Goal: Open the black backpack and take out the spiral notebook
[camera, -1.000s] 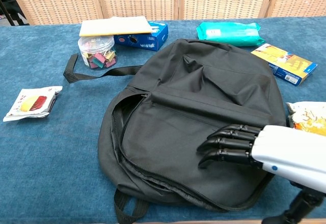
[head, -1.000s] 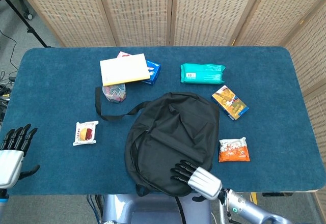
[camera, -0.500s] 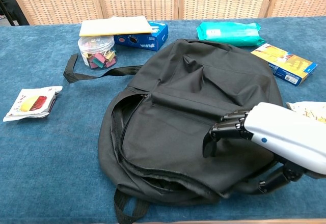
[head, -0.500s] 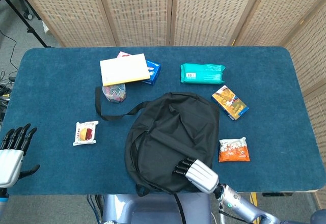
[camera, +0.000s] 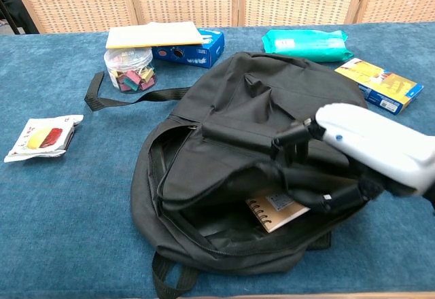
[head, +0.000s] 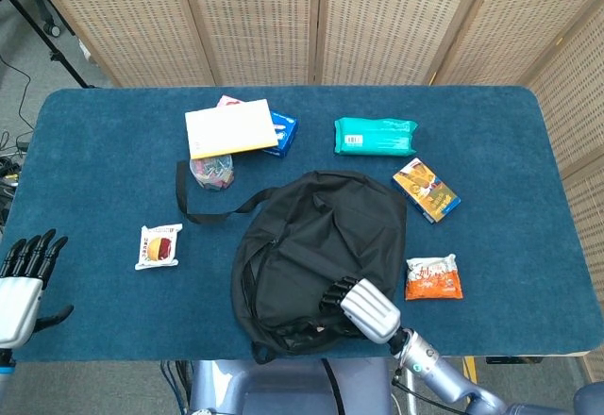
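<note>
The black backpack (head: 316,236) lies flat at the table's front centre. My right hand (head: 363,307) grips its front flap near the lower right and holds it raised, so the main compartment gapes. In the chest view the same hand (camera: 360,146) has its fingers over the flap of the backpack (camera: 272,102) and its thumb beneath. Inside the opening lies the brown spiral notebook (camera: 277,210), one corner and its wire binding showing. My left hand (head: 21,278) hovers off the table's front left, fingers spread, holding nothing.
A yellow pad (head: 229,127) lies on a blue box (head: 286,130) beside a jar of clips (head: 211,172). A teal pack (head: 375,135), a snack box (head: 426,189), an orange packet (head: 433,277) and a white packet (head: 159,246) surround the bag. A loose strap (head: 203,212) trails left.
My right hand has closed on the backpack's front flap and lifted it away from me. The compartment has opened and the notebook now shows. The left hand has stayed put.
</note>
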